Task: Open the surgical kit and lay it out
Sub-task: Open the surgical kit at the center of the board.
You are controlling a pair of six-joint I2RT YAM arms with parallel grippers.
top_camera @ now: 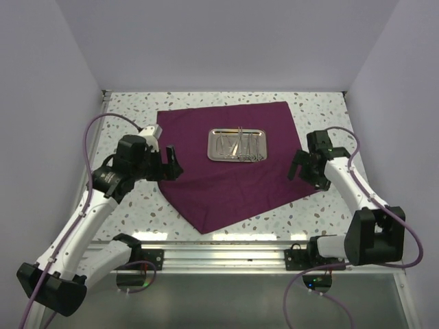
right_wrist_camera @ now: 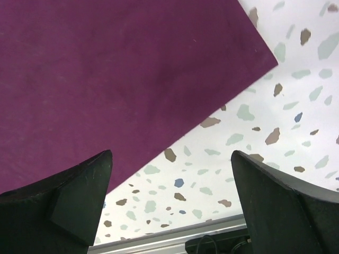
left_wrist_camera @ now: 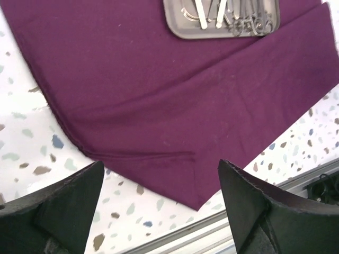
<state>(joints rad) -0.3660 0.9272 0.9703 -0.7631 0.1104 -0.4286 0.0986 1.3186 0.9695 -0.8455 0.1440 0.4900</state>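
Observation:
The surgical kit's dark purple cloth wrap [top_camera: 233, 164] lies spread flat on the speckled table, one corner pointing toward the near rail. On it stands a small shiny steel tray [top_camera: 237, 144] holding several thin silver instruments [top_camera: 241, 145]. In the left wrist view the cloth [left_wrist_camera: 159, 90] fills the upper part, with the tray [left_wrist_camera: 183, 29] at the top edge. My left gripper [top_camera: 168, 164] hovers open over the cloth's left edge, nothing between its fingers. My right gripper [top_camera: 304, 170] hangs open beside the cloth's right corner [right_wrist_camera: 106, 79], also holding nothing.
White walls enclose the speckled tabletop [top_camera: 137, 205] on three sides. A metal rail [top_camera: 219, 255] runs along the near edge between the arm bases. Purple cables [top_camera: 92, 137] loop beside both arms.

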